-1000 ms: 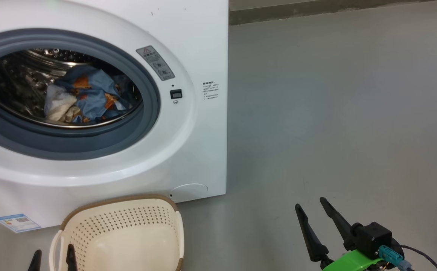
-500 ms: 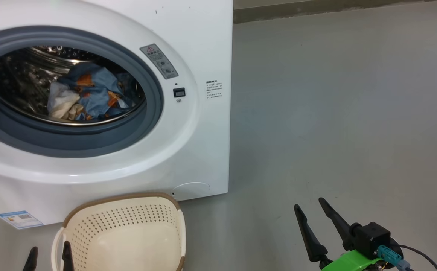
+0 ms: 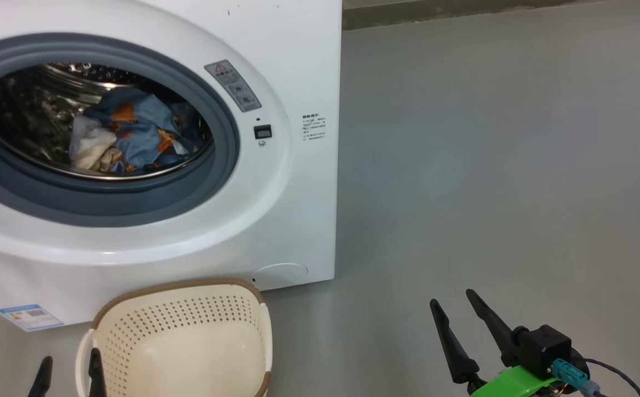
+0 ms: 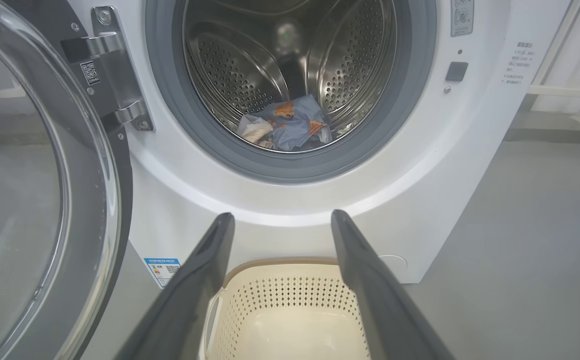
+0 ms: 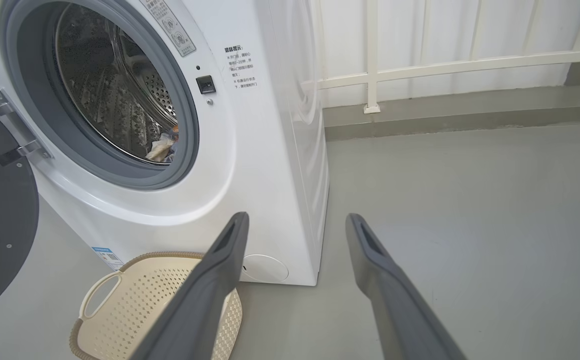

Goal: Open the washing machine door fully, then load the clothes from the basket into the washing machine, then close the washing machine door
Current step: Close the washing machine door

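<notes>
At lower left of the head view, we see the left gripper [image 3: 70, 357], two long dark fingers spread apart and holding nothing, its tips just beside the left handle of the small cream perforated plastic basket with a brown rim [image 3: 179, 286]. At lower right, the right gripper [image 3: 453, 298] likewise stands with its fingers parted and empty, above the grey floor [image 3: 490, 165], well apart from the basket. Behind the basket stands the big white front-loading washing machine [image 3: 297, 209], a blue energy sticker [image 3: 27, 317] low on its front. We find the light-blue clothes with orange prints and a white piece [image 3: 127, 135] bunched at the bottom of the perforated steel drum [image 4: 354, 60], inside the grey rubber ring [image 3: 226, 143]. From the left wrist view, we see the large round washing machine door [image 4: 107, 225], black-rimmed with a clear glass centre, swung wide to the left on its metal hinge [image 4: 115, 75]. A white railing [image 5: 444, 65] runs along the wall beyond the machine.
</notes>
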